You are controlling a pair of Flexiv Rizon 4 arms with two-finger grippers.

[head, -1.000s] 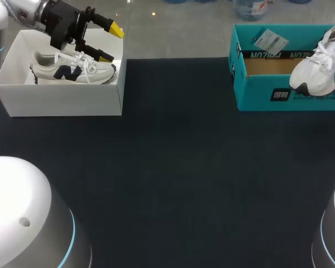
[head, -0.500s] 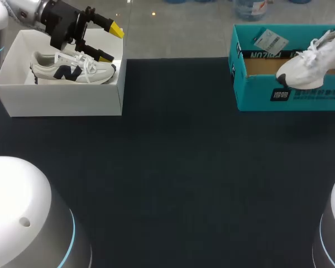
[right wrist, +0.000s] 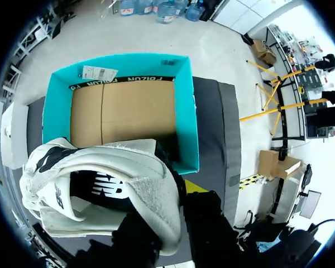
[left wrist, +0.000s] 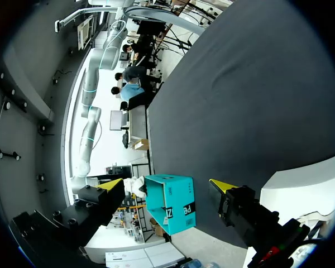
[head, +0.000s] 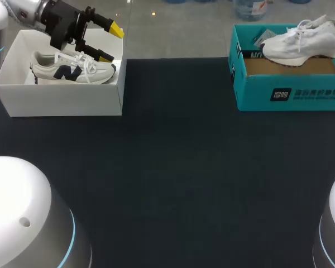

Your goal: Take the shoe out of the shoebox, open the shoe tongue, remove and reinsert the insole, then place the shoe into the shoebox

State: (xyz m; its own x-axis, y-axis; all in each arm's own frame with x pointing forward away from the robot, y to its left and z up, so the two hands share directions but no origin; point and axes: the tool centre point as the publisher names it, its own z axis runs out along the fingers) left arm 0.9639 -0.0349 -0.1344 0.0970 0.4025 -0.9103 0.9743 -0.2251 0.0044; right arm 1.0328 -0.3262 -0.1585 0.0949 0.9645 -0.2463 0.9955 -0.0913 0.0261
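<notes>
Change: shoe [head: 301, 42] has swung level, now above teal box [head: 290, 95], far right.
Right gripper [right wrist: 173, 205]: clamped on its heel collar, likely for lowering in.
Left gripper [head: 111, 44]: apart, idle over white box [head: 61, 103].

Head view: high, from behind, down on whole surface [head: 173, 167]. Left wrist view: out past own jaws, across surface to teal shoebox [left wrist: 177, 196], well ahead. Right wrist view: close above same shoebox, facing down. Shoebox shared by all three.
</notes>
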